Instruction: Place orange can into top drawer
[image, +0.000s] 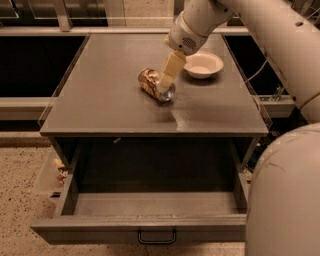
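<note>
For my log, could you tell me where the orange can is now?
The orange can lies sideways on the cabinet top, left of the cream bowl, with the gripper above it.
</note>
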